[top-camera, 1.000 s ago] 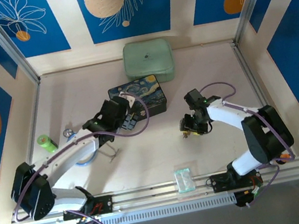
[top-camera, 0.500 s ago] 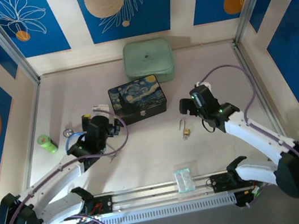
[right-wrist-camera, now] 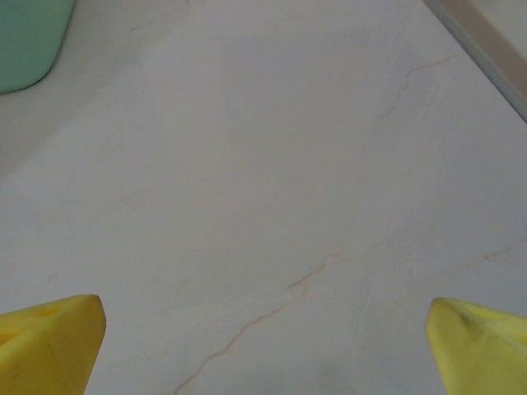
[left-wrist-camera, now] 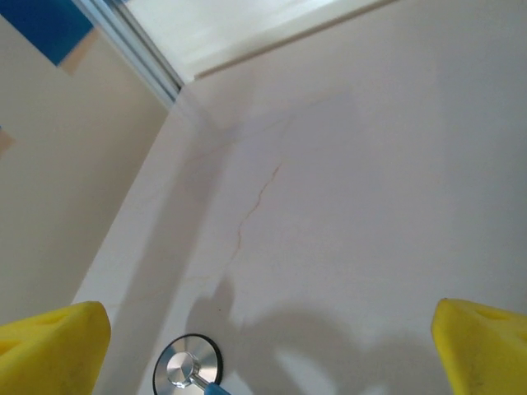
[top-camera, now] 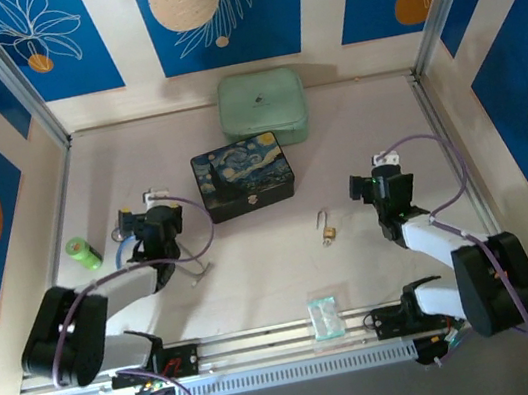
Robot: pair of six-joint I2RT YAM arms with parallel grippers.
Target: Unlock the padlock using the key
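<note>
Padlock (top-camera: 328, 233) lay on the pale desk (top-camera: 269, 288) a little right of centre in the overhead view, with nothing touching it. Its thin silver shackle pointed toward the top of the frame. Whether the shackle was latched was too small to tell.

It looked tiny, light, hard and smooth, so on this slick surface it would probably skid or spin at a careless touch. The flat sides of the brass body seemed the best place to take hold. The thin shackle would let it swivel, and the keyhole end had to be left free for the key.

To its right and slightly higher in the frame was the right gripper (top-camera: 374, 185), near the padlock but apart from it. In the right wrist view its yellow fingers (right-wrist-camera: 49, 341) sat wide apart over bare desk.

The left gripper (top-camera: 138, 222) was well apart from the padlock at the left of the frame. Its fingers (left-wrist-camera: 49, 346) were likewise spread, with a round silver disc on a blue tube (left-wrist-camera: 188, 366) just below them.

Up and to the left of the padlock stood a box painted with a starry night (top-camera: 243, 176). Beyond that lay a pale green case (top-camera: 262, 106). A green cylinder (top-camera: 82, 252) lay at far left, and a clear plastic packet (top-camera: 323, 315) lay near the bottom rail.
</note>
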